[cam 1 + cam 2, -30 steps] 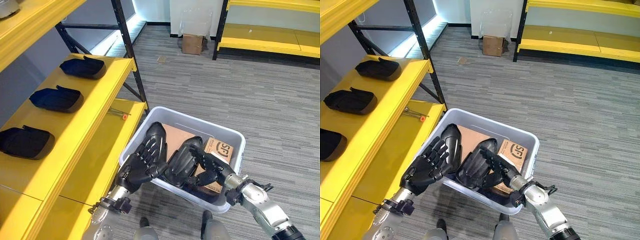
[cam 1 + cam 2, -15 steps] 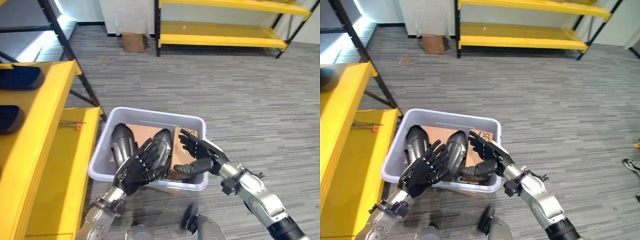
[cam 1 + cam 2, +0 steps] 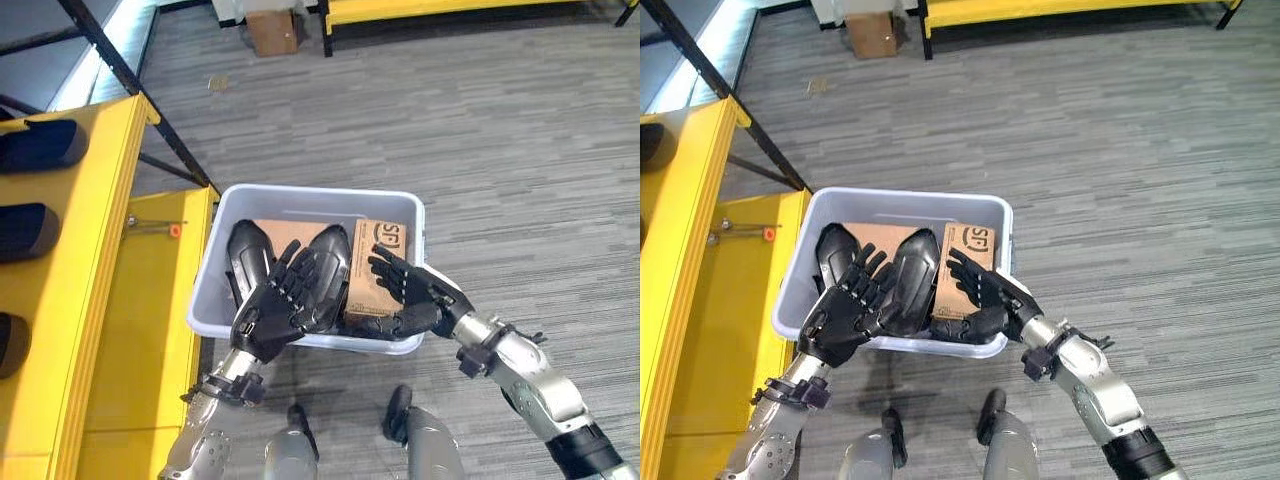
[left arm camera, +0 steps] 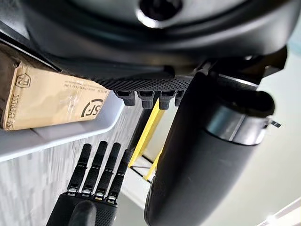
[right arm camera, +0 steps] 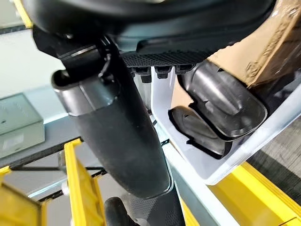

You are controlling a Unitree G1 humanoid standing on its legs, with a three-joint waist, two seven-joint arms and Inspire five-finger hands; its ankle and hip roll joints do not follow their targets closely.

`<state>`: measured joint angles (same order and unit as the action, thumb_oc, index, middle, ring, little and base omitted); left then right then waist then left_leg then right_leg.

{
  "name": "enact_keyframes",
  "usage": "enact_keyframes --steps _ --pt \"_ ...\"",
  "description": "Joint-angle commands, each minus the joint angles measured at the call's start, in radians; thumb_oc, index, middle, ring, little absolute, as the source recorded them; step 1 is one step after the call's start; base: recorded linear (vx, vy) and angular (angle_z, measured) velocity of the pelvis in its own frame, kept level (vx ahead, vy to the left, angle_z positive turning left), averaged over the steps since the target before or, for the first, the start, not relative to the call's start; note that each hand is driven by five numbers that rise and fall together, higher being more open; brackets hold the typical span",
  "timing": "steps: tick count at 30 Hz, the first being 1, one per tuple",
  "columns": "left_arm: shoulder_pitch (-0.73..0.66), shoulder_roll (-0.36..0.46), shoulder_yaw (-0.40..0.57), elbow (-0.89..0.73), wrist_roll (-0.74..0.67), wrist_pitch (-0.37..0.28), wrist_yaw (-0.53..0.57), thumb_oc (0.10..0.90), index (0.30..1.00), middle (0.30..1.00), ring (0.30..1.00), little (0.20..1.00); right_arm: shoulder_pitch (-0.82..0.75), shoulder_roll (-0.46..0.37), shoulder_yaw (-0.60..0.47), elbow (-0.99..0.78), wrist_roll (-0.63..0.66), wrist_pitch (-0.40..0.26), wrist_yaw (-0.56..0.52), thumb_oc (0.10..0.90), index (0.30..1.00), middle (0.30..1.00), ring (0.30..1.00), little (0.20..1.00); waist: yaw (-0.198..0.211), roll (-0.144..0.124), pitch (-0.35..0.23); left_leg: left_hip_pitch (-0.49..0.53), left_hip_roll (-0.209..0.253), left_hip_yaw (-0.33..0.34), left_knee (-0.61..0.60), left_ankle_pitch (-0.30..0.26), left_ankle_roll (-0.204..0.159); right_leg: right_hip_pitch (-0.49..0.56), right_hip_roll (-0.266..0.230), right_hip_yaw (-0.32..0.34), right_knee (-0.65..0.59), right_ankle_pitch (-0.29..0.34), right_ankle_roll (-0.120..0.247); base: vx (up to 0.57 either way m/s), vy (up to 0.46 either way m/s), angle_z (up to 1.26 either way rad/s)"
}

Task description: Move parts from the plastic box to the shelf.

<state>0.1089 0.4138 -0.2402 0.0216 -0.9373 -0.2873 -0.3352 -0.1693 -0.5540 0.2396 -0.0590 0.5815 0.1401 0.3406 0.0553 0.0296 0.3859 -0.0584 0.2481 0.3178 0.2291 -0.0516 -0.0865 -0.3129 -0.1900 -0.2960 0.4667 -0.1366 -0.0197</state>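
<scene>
A grey plastic box (image 3: 320, 192) stands on the floor beside the yellow shelf (image 3: 100, 300). Inside lie two black moulded parts, one at the box's left (image 3: 243, 252) and one in the middle (image 3: 332, 252), plus a brown cardboard box (image 3: 378, 265). My left hand (image 3: 278, 305) is open, its straight spread fingers held in the air over the middle part's near end. My right hand (image 3: 418, 297) is open too, fingers spread in the air above the cardboard box at the near right rim, thumb low by the rim. The right wrist view shows a black part (image 5: 221, 110) inside the box wall (image 5: 188, 162).
Three black parts (image 3: 40, 145) (image 3: 25, 230) (image 3: 8, 345) sit in a row on the shelf's upper level. A small orange-tipped tool (image 3: 160, 228) lies on the lower shelf board. Another cardboard box (image 3: 272, 30) stands on the carpet far back.
The head camera has swung right and tilted down. My right hand came off the middle part and now is above the cardboard box. My left hand stays above the parts.
</scene>
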Motion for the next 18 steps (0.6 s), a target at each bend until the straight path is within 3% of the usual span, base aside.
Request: enact_keyframes --steps 1,2,6,9,14,18 --pt "0.017 0.013 0.031 -0.194 -0.030 -0.161 -0.054 0.900 1.000 1.000 1.000 1.000 -0.062 0.019 -0.018 -0.092 0.031 -0.093 0.073 0.900 1.000 1.000 1.000 1.000 -0.008 -0.037 -0.030 -0.071 0.137 -0.107 0.025 0.156 -0.043 0.092 0.039 0.057 -0.029 -0.047 0.037 -0.10 0.492 -0.34" --pt "0.010 0.015 0.026 -0.189 -0.047 -0.197 -0.074 0.900 1.000 1.000 1.000 1.000 -0.074 0.007 -0.006 -0.121 0.011 -0.090 0.088 0.900 1.000 1.000 1.000 1.000 -0.017 -0.029 -0.028 -0.058 0.166 -0.115 -0.036 0.178 -0.052 0.050 0.030 0.065 0.024 -0.059 0.040 -0.10 0.374 -0.37" --pt "-0.036 0.045 0.007 -0.175 -0.075 -0.215 -0.084 0.900 1.000 1.000 1.000 1.000 -0.108 -0.008 0.040 -0.137 0.030 -0.110 0.071 0.900 1.000 1.000 1.000 1.000 -0.022 -0.022 -0.013 -0.061 0.174 -0.108 -0.068 0.156 -0.061 -0.002 -0.003 0.081 0.110 -0.071 0.057 -0.06 0.324 -0.38" --pt "-0.058 0.049 -0.014 -0.147 -0.084 -0.179 -0.070 0.900 1.000 1.000 1.000 1.000 -0.139 0.001 0.047 -0.098 0.044 -0.110 0.057 0.900 1.000 1.000 1.000 1.000 -0.025 -0.014 -0.001 -0.072 0.152 -0.103 -0.057 0.124 -0.055 -0.004 -0.021 0.087 0.115 -0.062 0.072 -0.01 0.160 -0.05" --pt "-0.057 0.043 -0.066 -0.107 -0.046 -0.232 -0.079 0.900 1.000 1.000 1.000 1.000 -0.172 -0.015 0.032 -0.099 0.042 -0.059 0.056 0.900 1.000 1.000 1.000 1.000 -0.029 0.007 0.021 -0.069 0.111 -0.081 -0.073 0.095 -0.043 -0.006 -0.070 0.101 0.090 -0.027 0.105 0.01 0.218 0.15" --pt "-0.051 0.039 -0.064 -0.103 -0.164 -0.221 -0.079 0.900 1.000 1.000 1.000 1.000 -0.184 -0.029 0.034 -0.107 -0.075 -0.071 0.056 0.900 1.000 1.000 1.000 1.000 -0.025 0.012 0.038 -0.085 0.096 -0.082 -0.058 0.083 -0.035 -0.018 -0.082 0.108 0.092 -0.021 0.114 -0.02 0.086 0.13"
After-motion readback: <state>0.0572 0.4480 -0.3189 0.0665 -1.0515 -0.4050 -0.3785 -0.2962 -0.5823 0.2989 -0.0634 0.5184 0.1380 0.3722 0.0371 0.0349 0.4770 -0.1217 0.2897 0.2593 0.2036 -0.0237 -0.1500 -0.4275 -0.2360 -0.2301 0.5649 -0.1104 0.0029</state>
